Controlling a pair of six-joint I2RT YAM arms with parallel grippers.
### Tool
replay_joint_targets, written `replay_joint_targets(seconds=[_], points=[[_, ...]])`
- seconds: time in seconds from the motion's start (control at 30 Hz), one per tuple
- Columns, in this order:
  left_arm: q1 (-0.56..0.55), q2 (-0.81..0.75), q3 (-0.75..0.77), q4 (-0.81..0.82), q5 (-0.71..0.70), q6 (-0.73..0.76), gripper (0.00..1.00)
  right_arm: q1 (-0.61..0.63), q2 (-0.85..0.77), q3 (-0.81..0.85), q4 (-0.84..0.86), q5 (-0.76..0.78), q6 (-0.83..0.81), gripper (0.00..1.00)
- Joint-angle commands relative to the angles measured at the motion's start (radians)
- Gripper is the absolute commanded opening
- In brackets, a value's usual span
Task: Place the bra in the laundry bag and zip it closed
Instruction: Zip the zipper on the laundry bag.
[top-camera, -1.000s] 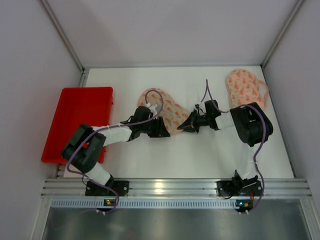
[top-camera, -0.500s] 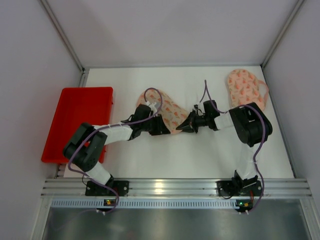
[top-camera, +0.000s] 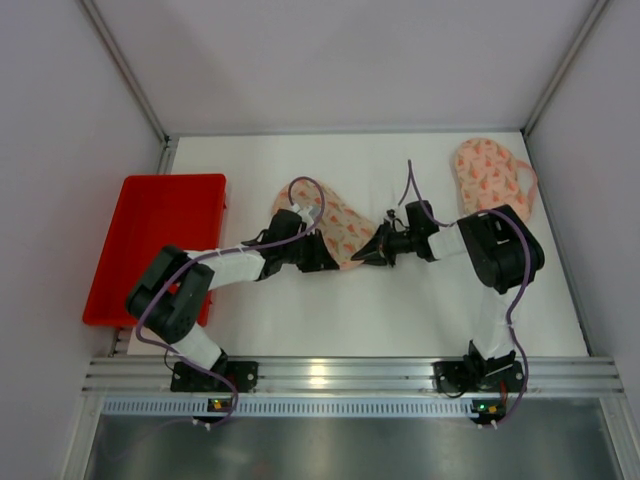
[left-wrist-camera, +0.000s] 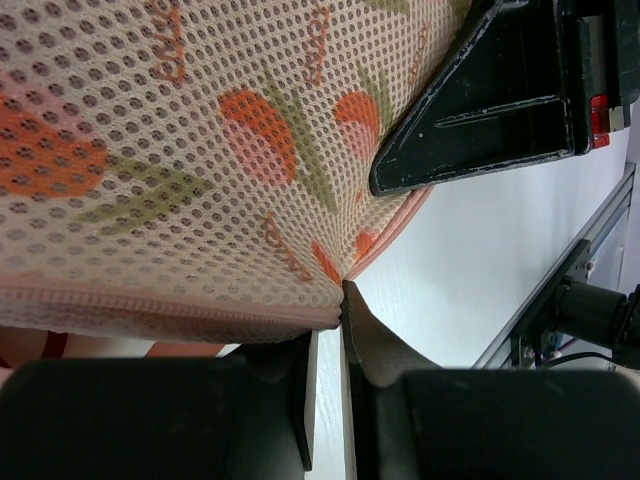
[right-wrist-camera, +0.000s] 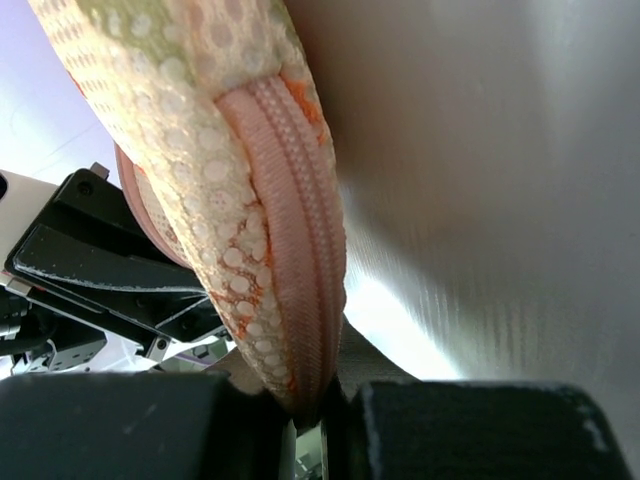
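Pulling against each other is the largest hazard. The left gripper (top-camera: 322, 258) and the right gripper (top-camera: 368, 254) both pinch the near edge of the laundry bag (top-camera: 335, 222), each with its jaws pressed almost together on the fabric. An uneven tug could stretch or tear the mesh, or drag the whole bag across the table.

A smaller risk is a slip. In the right wrist view only the thin zipper seam (right-wrist-camera: 300, 230) sits between the fingers, and in the left wrist view just a corner of the seam is caught, so either hold could let go if the bag is lifted or spread. Smaller again, the two grippers stand close together at that edge and could knock one another.

I cannot tell whether the zipper is open. Another laundry bag, as I judge the patterned piece to be, lies well apart from this one toward the far right.

Pale walls close in behind the bag and on both sides of it. The white table (top-camera: 400, 310) under it looks flat and smooth. A red tray (top-camera: 155, 230) sits to the left of the bag. An aluminium rail (top-camera: 330, 375) runs on the bag's near side, by the arm bases.
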Motion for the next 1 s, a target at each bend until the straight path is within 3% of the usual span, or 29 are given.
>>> replay_joint_targets(seconds=[0.0,0.3,0.5,0.67,0.97], points=[[0.018,-0.038,0.016,-0.104,-0.014,0.06,0.0,-0.016,0.0,0.027,-0.003,-0.002,-0.02,0.0],[0.083,-0.07,0.065,-0.307,-0.065,0.244,0.0,-0.08,-0.005,0.084,-0.266,0.036,-0.235,0.0],[0.115,-0.053,0.091,-0.348,-0.035,0.324,0.0,-0.103,0.001,0.121,-0.371,0.051,-0.342,0.0],[0.115,-0.023,0.09,-0.296,0.105,0.264,0.02,-0.103,0.001,0.098,-0.293,0.034,-0.275,0.0],[0.064,-0.015,0.064,-0.112,0.087,0.181,0.02,-0.031,-0.003,0.029,-0.068,0.002,-0.102,0.0]])
